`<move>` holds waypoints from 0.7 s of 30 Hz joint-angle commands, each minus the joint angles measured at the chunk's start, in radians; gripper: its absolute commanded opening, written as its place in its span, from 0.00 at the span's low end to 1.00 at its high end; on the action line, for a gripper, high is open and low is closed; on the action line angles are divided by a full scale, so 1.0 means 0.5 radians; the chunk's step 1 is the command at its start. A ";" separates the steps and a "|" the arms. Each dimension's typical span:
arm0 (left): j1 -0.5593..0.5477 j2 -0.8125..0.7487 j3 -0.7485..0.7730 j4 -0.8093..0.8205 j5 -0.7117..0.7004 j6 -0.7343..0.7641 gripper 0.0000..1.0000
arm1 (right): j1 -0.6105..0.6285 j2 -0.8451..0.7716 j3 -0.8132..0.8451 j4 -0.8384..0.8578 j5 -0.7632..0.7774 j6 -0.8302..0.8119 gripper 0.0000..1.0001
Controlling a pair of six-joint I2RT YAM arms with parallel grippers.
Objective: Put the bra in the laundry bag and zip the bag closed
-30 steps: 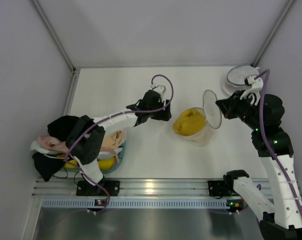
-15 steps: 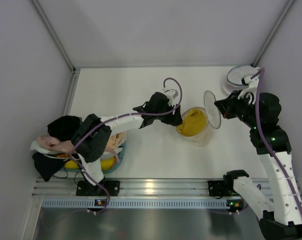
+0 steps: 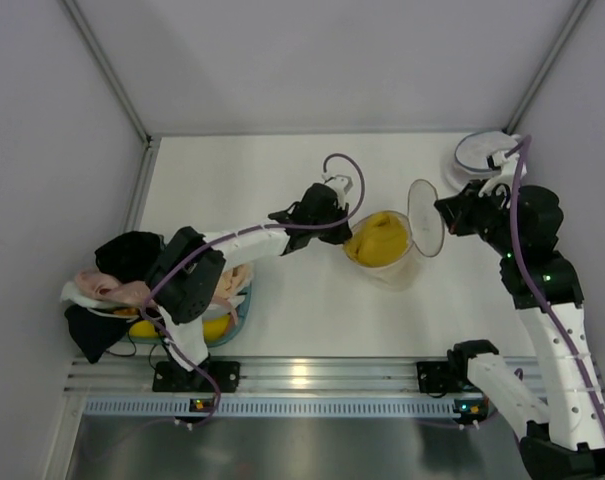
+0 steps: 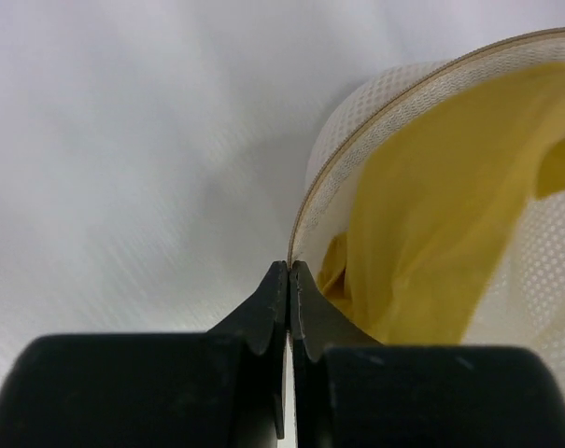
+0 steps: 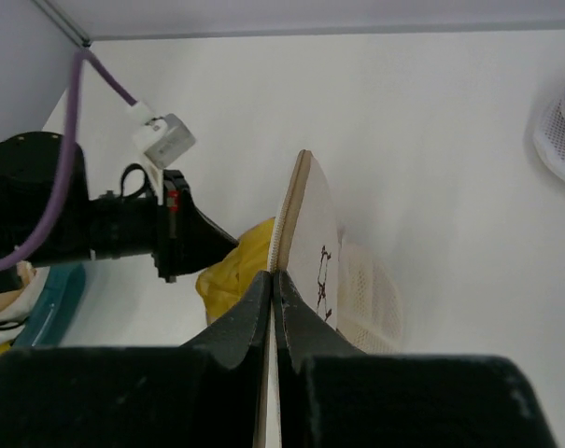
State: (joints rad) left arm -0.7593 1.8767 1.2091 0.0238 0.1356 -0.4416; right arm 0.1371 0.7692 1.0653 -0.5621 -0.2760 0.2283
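The left gripper (image 3: 340, 224) has drawn back a little to the left since half a second ago. Then it reached over the bra (image 3: 379, 242); now it sits at the left edge of the laundry bag (image 3: 407, 274). In the left wrist view its fingers are pressed together, with the tips right at the tan rim. Whether any rim is pinched between them I cannot tell. The bra lies bunched inside the open mesh shell on the table (image 3: 242, 180), much as before. The right gripper (image 3: 450, 212) still clamps the lid's edge between closed fingers, and the lid stands upright beside the bra. The blue-rimmed bag (image 3: 479, 152) lies behind that arm, unmoved.
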 commanded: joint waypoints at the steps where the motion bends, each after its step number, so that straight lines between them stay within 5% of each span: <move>1: 0.021 -0.347 0.097 -0.129 -0.271 0.067 0.00 | 0.011 0.032 -0.007 0.078 0.125 0.025 0.00; 7: -0.046 -0.719 0.349 -0.674 -0.584 0.260 0.00 | 0.014 0.182 -0.032 0.203 0.141 0.077 0.00; 11: -0.092 -0.554 0.456 -0.887 -0.493 0.203 0.00 | 0.017 0.385 -0.029 0.520 -0.180 0.240 0.00; 16: -0.123 -0.679 0.282 -0.784 -0.535 0.172 0.00 | 0.180 0.434 0.106 0.458 0.055 0.071 0.00; 21: -0.126 -0.679 0.248 -0.741 -0.385 -0.064 0.00 | 0.219 0.499 0.293 0.339 -0.019 -0.014 0.00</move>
State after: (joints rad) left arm -0.8200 1.5475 1.3315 -0.3744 -0.0917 -0.3946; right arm 0.2279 1.0199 1.0985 -0.4187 -0.2771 0.2695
